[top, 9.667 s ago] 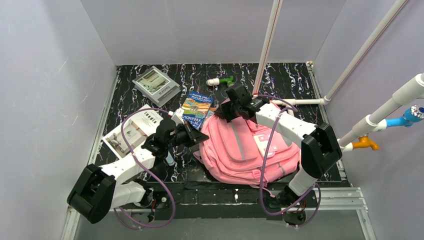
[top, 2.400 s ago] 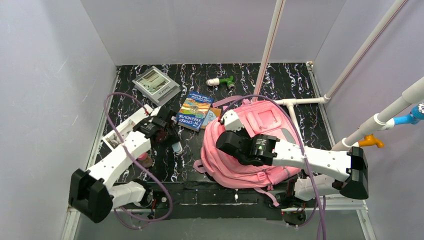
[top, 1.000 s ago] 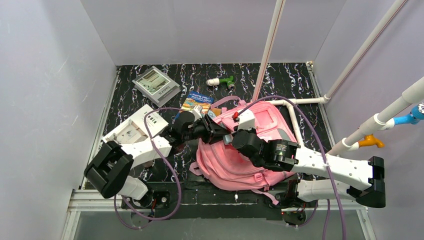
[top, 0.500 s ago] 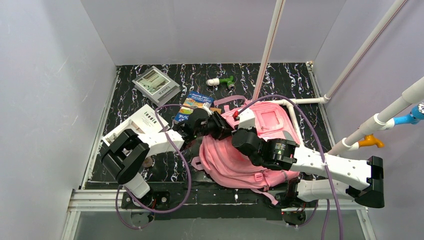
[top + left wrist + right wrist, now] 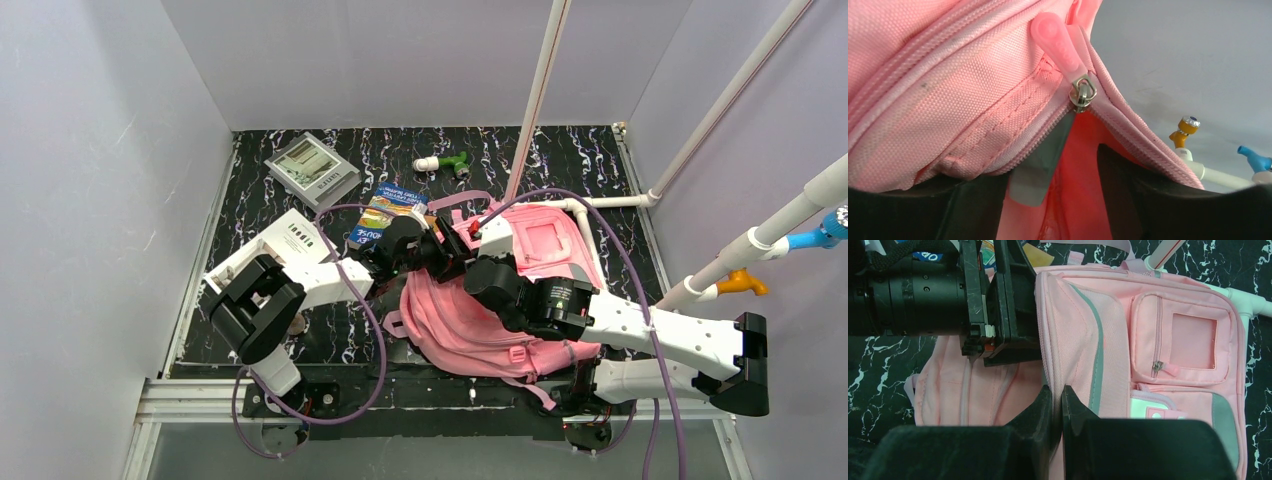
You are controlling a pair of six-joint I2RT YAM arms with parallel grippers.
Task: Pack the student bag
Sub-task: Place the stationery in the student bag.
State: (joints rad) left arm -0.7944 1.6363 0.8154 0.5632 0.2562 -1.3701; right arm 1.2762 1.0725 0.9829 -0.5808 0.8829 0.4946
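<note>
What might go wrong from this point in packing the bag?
Right gripper pinches only a thin fold of the bag; it may slip and let the mouth sag shut. Left gripper stands open near the zipper pull, so it may snag fabric. Both grippers crowd together and may bump.

Top external: we look down from above and behind arm bases, far enough to take in whole table point(image 5: 590, 150). Left wrist: we sit pressed close to student bag point(image 5: 948, 90), facing zipper pull point(image 5: 1060, 47), wall point(image 5: 1188, 55) beyond. Right wrist: we look down past right gripper point(image 5: 1053, 390), near bag front. All three share bag; right wrist also catches left gripper point(image 5: 1020, 305)
</note>
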